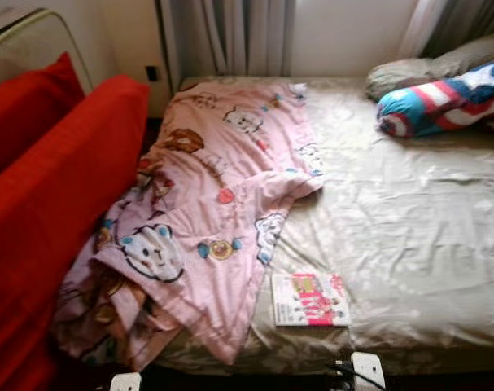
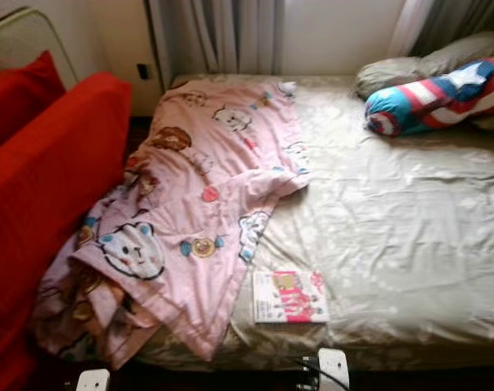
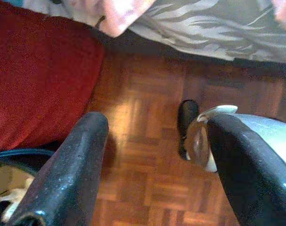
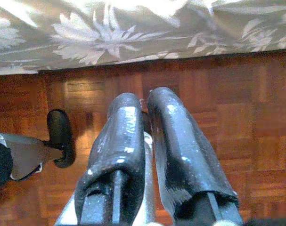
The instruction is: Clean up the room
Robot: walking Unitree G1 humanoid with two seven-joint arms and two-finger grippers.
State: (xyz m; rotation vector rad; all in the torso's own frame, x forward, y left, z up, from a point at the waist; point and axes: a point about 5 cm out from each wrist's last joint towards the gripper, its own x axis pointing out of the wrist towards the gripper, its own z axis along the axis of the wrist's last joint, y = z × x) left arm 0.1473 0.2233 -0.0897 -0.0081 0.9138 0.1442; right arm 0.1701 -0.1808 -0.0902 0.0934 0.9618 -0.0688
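Nearby, magazine [image 1: 310, 300] beside pink blanket [image 1: 199, 220]

Both arms hang low: left gripper [image 3: 152, 160] with its 2 fingers spread wide, right gripper [image 4: 143, 141] with fingers pressed together.

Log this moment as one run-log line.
scene: bed | pink blanket crumpled on bed's left side | magazine near front edge | left gripper open above floor | right gripper shut, empty
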